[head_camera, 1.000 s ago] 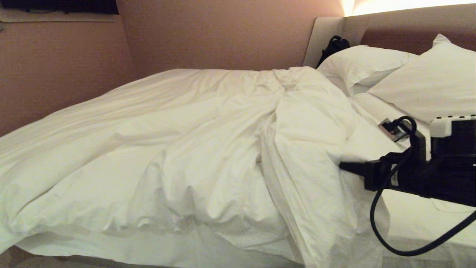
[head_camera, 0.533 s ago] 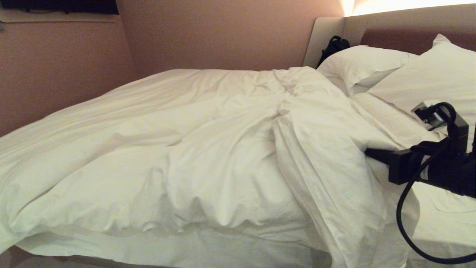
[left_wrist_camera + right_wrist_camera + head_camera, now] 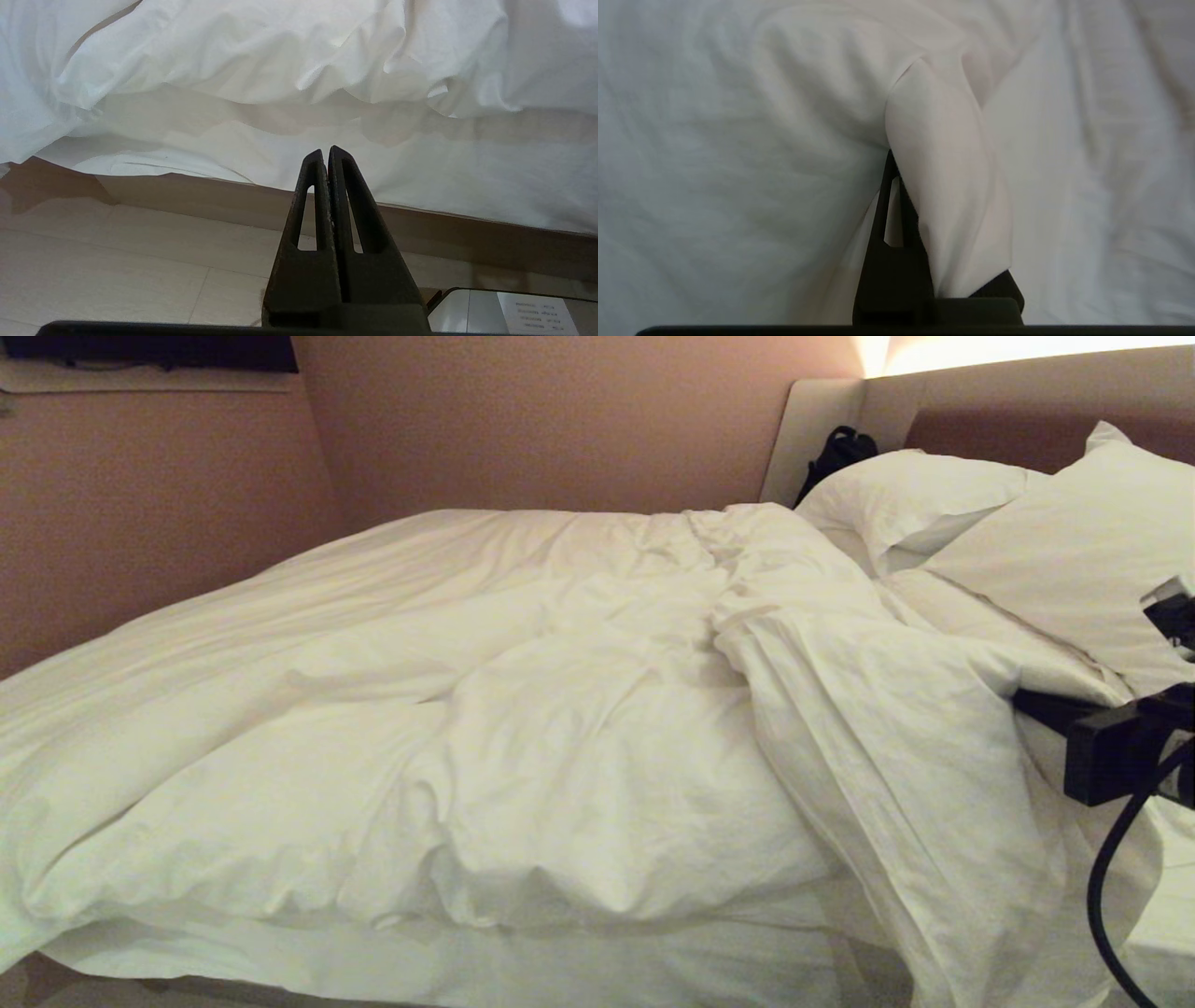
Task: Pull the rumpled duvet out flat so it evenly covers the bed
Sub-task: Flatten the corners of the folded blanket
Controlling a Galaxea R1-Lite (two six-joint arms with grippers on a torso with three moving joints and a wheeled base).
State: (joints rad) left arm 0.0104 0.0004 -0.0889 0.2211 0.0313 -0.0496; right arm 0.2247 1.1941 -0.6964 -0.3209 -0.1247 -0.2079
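A: What has been shifted since the earlier frames?

B: The right gripper [image 3: 1027,702] has been carried from the middle right of the head view out toward three o'clock, and the corner of the duvet [image 3: 523,728] has been drawn along with it, so that the bare strip of sheet once seen beside the pillows is now mostly covered

A: How is the bed [image 3: 429,961] laid out, largest thing first?

B: The head view is almost filled by the bed, with the headboard [image 3: 1018,415] at one o'clock. The duvet is spread over most of the mattress, heaped and creased at the centre, with a long fold run from twelve o'clock down to five o'clock. Two pillows [image 3: 1055,541] are propped at two o'clock, and a dark bag [image 3: 836,453] is seen against the headboard at one o'clock

A: And the grippers?

B: The right gripper is found at three o'clock, clamped on a fold of duvet cloth; in its wrist view the cloth [image 3: 948,186] is seen draped over the closed fingers [image 3: 889,233]. The left gripper [image 3: 325,154] is kept low beside the bed over the pale floor [image 3: 117,261], its fingers pressed together with nothing between them, pointed at the hanging edge of the bedding
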